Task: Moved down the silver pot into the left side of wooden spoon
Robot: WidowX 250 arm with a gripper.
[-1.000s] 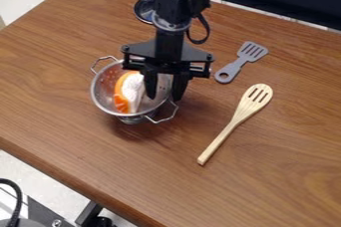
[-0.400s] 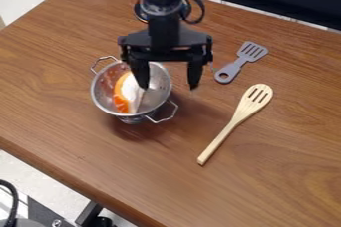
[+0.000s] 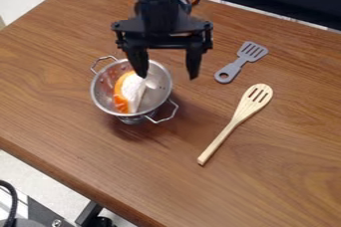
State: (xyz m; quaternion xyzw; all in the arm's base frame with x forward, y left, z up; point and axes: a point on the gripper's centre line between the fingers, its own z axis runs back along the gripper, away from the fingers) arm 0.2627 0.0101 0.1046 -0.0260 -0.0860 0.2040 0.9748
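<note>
Two fingers (image 3: 194,61) of the black claw (image 3: 168,76) are standing wide apart, with nothing being held between them. Below the claw and toward the view's left, the silver pot (image 3: 159,95) is sitting on the table (image 3: 286,171), carrying an orange-and-white piece (image 3: 130,91). One fingertip is overlapping the pot's opening, the other is hanging outside its rim; whether the nearer one is dipping inside or only passing above, I cannot tell. Down and to the right of the claw, the wooden spoon (image 3: 233,122) is lying slantwise, so the pot is already occupying the spoon's left side and the placing is probably nearing its end. Farther right of the claw, a gray spatula (image 3: 233,67) is resting. If that nearer finger is reaching below the rim, a sideways swing could be dragging or tipping the pot, spilling the piece. A early closing could be pinching the wall and lifting it again. The wire handle (image 3: 166,116) beneath the claw could be snagging a finger during any low sweep toward the spoon, so straight up is looking safest.
</note>
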